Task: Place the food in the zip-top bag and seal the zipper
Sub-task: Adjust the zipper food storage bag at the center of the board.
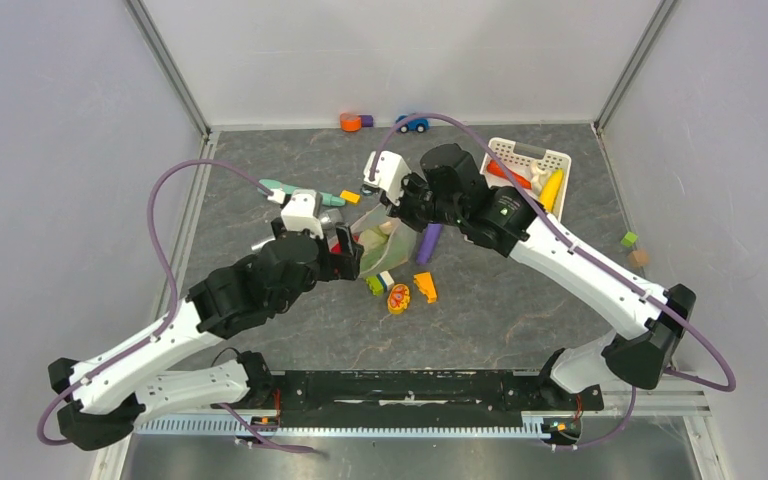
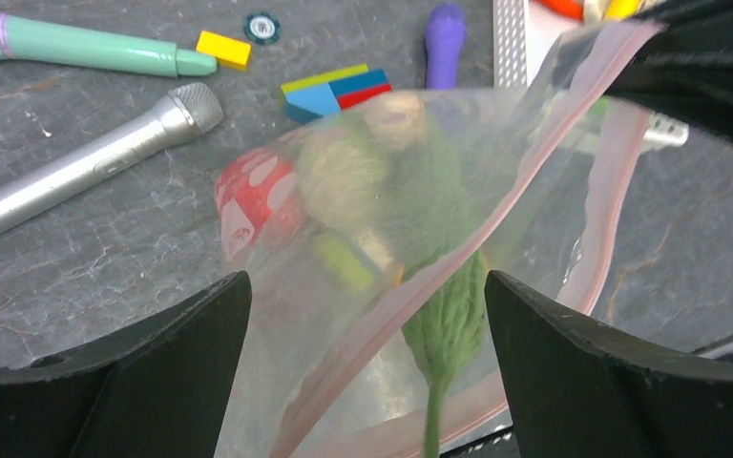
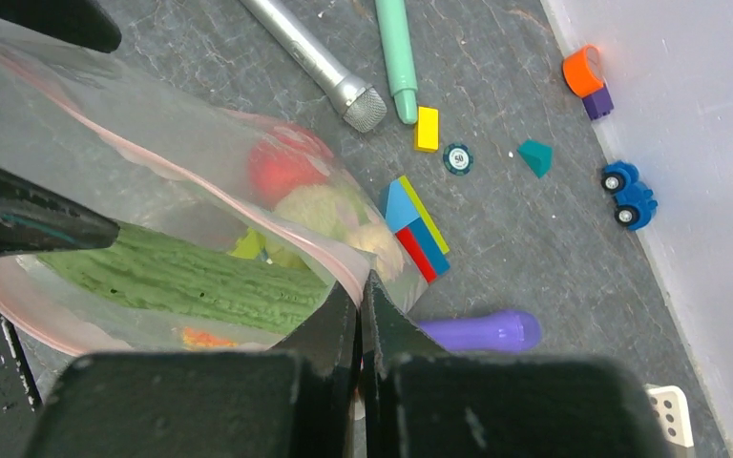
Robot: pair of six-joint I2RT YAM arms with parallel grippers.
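Inside floppy clear bag, bumpy cucumber

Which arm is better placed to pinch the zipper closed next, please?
Probably the left: the left gripper is open astride the zipper, while the right gripper is shut on its end, anchoring the zip-top bag.

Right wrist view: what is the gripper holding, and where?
The right gripper pinches the zip-top bag by its pink zipper, near one end.
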